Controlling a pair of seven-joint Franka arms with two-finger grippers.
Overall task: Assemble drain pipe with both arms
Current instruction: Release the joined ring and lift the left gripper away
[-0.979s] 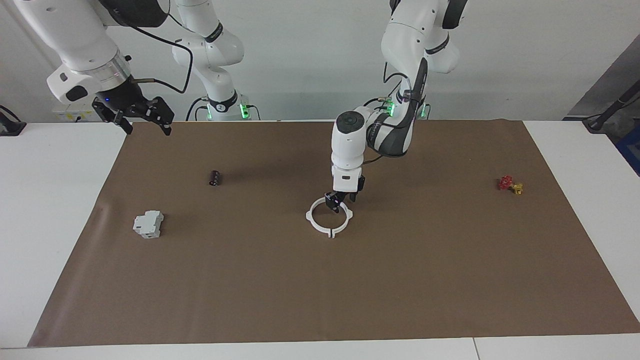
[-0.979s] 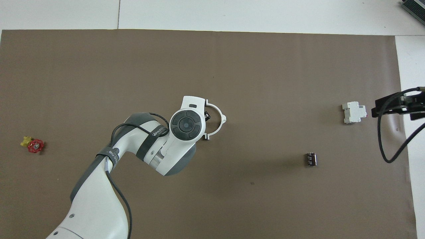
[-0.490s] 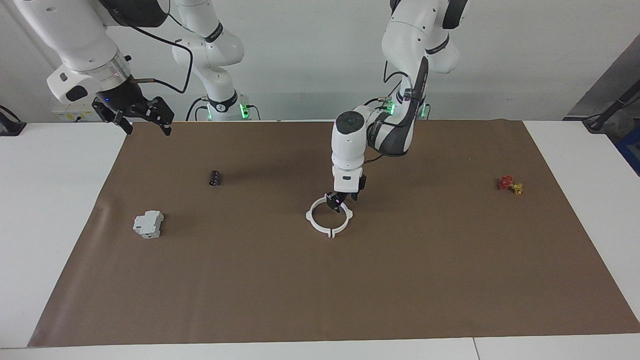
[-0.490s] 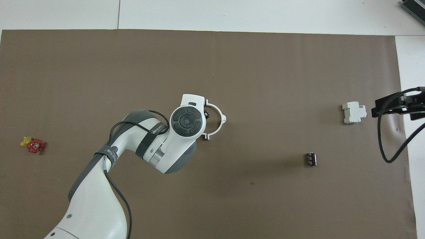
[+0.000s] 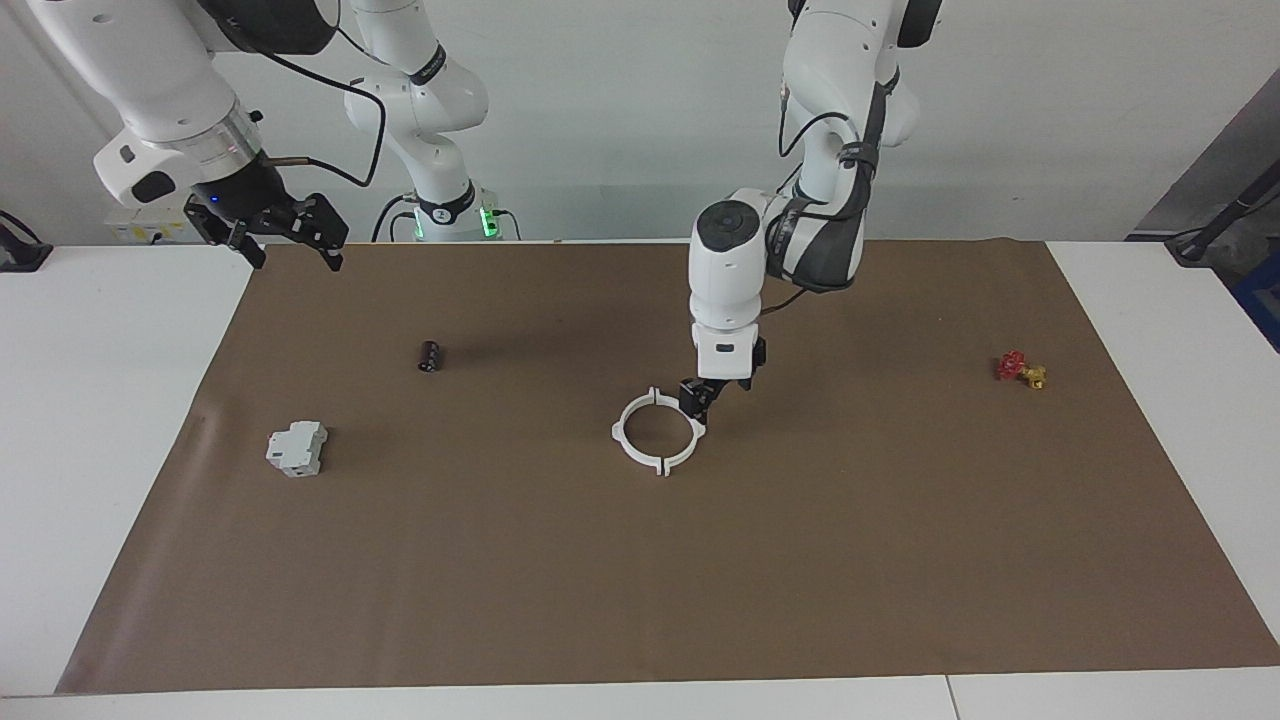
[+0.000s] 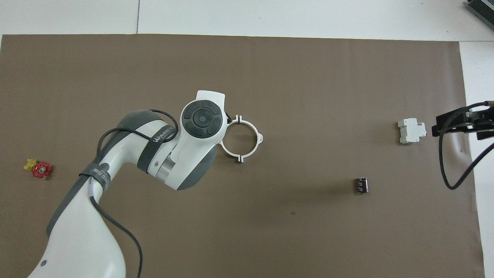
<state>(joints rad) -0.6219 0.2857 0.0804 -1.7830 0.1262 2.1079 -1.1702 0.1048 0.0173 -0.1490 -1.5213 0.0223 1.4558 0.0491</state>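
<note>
The drain pipe (image 5: 655, 431) lay assembled, nothing inside. Left gripper (image 5: 706, 394) hung parted at its two o'clock; right gripper (image 5: 288, 237) waited, parted.

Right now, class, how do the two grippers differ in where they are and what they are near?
The left gripper is low at the ring's rim, mid-mat; the right gripper hangs high over the mat's edge at its own end. The left gripper's arm is bent down over the mat; the right gripper's arm waits, with only the block and cylinder at its end. Shared: both black, neither holds anything.
</note>
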